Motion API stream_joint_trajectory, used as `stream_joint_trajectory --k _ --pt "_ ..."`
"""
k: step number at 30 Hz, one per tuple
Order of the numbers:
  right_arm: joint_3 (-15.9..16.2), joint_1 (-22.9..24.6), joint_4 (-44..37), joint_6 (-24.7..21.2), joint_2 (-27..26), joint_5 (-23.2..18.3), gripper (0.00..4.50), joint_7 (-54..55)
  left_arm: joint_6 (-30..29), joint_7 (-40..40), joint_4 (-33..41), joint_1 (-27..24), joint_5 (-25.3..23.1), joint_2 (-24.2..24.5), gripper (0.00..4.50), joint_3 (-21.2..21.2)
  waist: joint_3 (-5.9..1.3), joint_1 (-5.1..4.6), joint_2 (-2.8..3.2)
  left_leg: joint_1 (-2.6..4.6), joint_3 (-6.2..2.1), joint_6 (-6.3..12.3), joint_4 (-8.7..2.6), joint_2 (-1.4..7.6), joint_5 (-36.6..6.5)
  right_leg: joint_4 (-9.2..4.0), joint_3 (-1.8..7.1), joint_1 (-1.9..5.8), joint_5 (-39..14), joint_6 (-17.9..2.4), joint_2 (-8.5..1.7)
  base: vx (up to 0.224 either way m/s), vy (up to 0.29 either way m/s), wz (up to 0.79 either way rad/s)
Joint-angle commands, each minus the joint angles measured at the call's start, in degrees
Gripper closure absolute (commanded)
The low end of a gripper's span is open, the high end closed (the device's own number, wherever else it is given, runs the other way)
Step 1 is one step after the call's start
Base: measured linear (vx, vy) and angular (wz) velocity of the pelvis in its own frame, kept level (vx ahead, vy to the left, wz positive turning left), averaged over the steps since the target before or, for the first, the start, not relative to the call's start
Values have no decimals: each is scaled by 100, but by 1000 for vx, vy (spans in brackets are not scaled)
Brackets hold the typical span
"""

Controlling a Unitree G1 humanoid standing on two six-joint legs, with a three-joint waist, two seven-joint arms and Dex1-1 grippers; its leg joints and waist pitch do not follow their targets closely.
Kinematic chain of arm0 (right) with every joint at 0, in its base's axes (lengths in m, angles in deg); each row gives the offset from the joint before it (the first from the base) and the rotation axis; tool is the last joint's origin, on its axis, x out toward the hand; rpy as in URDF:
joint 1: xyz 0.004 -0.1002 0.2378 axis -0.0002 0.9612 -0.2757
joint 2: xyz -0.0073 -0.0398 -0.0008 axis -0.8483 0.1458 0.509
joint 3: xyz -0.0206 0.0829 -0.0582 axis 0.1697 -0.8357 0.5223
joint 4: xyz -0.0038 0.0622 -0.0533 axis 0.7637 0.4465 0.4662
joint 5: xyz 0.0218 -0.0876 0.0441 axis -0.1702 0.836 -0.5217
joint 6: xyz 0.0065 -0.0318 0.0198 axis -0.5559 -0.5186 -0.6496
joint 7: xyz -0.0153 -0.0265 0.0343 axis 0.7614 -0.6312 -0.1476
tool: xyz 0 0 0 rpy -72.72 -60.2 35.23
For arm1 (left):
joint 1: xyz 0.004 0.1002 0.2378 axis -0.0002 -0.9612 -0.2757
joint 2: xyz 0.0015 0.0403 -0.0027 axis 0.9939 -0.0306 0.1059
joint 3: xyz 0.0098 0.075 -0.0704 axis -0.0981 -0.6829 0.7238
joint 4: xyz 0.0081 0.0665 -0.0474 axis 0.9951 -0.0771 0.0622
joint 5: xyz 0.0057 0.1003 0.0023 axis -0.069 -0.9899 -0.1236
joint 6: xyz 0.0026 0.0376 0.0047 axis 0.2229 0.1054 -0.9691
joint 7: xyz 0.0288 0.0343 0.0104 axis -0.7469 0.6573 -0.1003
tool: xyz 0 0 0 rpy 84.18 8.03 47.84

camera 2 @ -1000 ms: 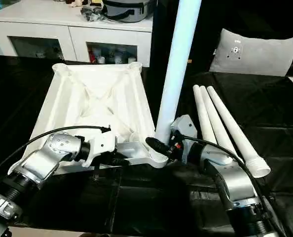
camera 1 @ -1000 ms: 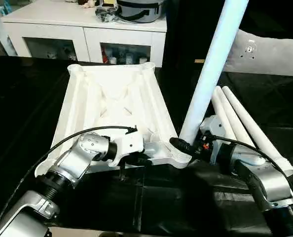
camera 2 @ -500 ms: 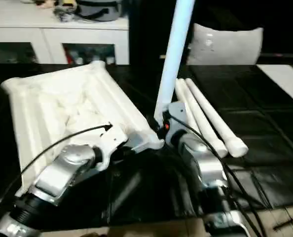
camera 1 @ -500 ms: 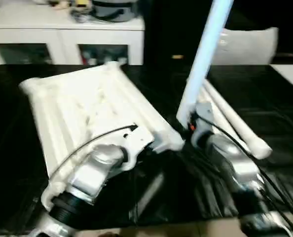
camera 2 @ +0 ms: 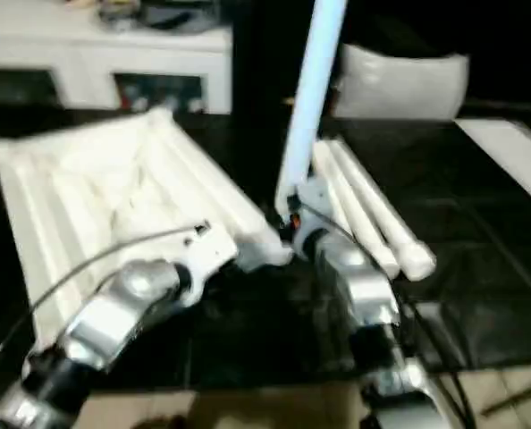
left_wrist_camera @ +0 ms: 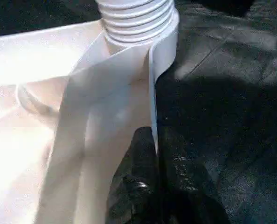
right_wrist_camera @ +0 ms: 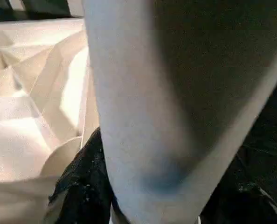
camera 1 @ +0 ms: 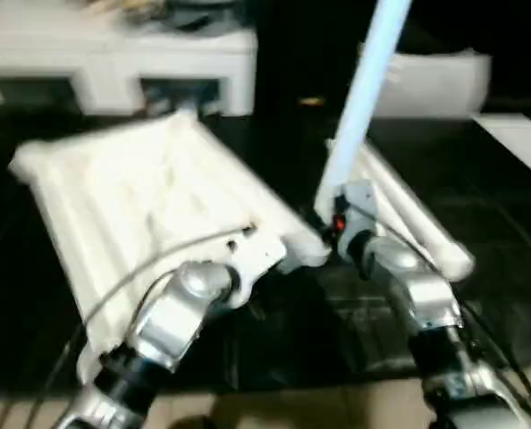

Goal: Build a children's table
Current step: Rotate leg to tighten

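The children's table top (camera 1: pixel 149 197) lies underside up, ribs showing, on the black surface. One white leg (camera 1: pixel 364 98) stands upright at its near right corner, its ribbed end (left_wrist_camera: pixel 136 18) sitting in the corner socket. My right gripper (camera 1: pixel 334 225) is shut on this leg just above the socket, and the leg's tube (right_wrist_camera: pixel 143 116) runs between its fingers. My left gripper (left_wrist_camera: pixel 151 182) is shut on the thin rim wall of the top, close to the same corner. Spare legs (camera 2: pixel 364 206) lie side by side to the right of the upright one.
A white cabinet with glass doors (camera 1: pixel 113 54) stands behind the table top, with bags on it. A grey cushion (camera 1: pixel 426 80) lies at the back right. A pale floor strip shows beyond the near edge of the black surface (camera 2: pixel 274 402).
The head view has swung and dropped. Against the cabinet the table top now looks turned, its far edge slanting. Both grips hold as before.
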Motion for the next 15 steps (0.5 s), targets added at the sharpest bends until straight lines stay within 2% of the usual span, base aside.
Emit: stream_joint_trajectory --k 1,2,3,4,5,6,7,8,9,11,12,13,14,15 --pt "146 246 638 -308 -45 53 190 -35 92 0 170 139 -26 19 450 -36 -124 -105 24 -87 -232 -581 -709 422 -615 -567 272 -19 -540 -902 -106 60 42 -12" --pt "131 235 644 -295 -46 43 187 -50 123 13 161 152 -17 36 450 -41 -224 -157 124 112 -249 -444 -742 444 -940 -546 357 -24 611 -1035 -145 0 0 0" --pt "119 224 644 -296 -43 31 181 -63 178 45 154 170 1 57 450 -39 -251 -178 155 97 -153 -301 -749 387 -1058 -607 384 30 1076 -1215 -225 0 0 0" --pt "119 224 644 -296 -43 31 157 -63 178 45 154 170 1 57 450 -39 -228 -172 142 67 -115 -244 -777 366 -1140 -659 381 64 1091 -1247 -239 0 0 0" --pt "116 202 667 -260 -32 24 147 -83 201 76 162 189 30 87 450 -37 -211 -149 80 40 -39 -117 -788 344 -1257 -718 409 89 966 -1257 -294 0 0 0" --pt "116 188 685 -234 -24 24 142 -95 208 93 170 199 49 106 450 -36 -188 -127 53 26 23 5 -797 321 -1262 -770 431 95 653 -1232 -329 0 0 0" --pt "92 159 733 -185 -9 43 142 -133 209 122 164 224 78 144 450 -34 -188 -90 66 41 74 79 -798 327 -1240 -820 447 77 269 -1204 -362 0 0 0" --pt "86 153 743 -175 -5 46 138 -143 209 127 158 230 83 152 450 -33 -188 -77 78 38 87 98 -801 342 -1206 -833 454 71 137 -1199 -376 0 0 0" --pt "72 135 776 -149 1 55 113 -167 211 145 146 235 70 154 450 -20 -206 -46 70 50 120 116 -798 370 -1048 -837 468 61 130 -1173 -366 0 0 0" --pt "61 139 742 -129 19 37 103 -236 226 172 120 236 57 171 450 7 -219 -26 66 49 140 166 -803 387 -728 -795 468 61 528 -1154 -332 0 0 0" --pt "43 166 689 -114 51 27 94 -322 235 184 93 246 60 194 450 27 -255 -3 69 70 157 196 -765 399 -527 -765 480 52 904 -1182 -349 0 0 0" --pt "45 174 675 -110 57 25 83 -334 237 185 88 248 59 198 450 28 -267 -18 63 58 153 225 -745 389 -351 -732 480 63 1202 -1190 -329 0 0 0" --pt "49 196 638 -99 74 20 70 -363 244 185 77 252 57 208 450 33 -290 -12 48 46 160 321 -715 371 12 -686 458 73 1707 -1190 -296 0 0 0" --pt "70 277 525 -91 137 2 61 -467 323 184 33 261 47 239 450 43 -284 -17 46 50 165 361 -711 371 66 -674 455 50 1825 -1201 -287 0 0 0"
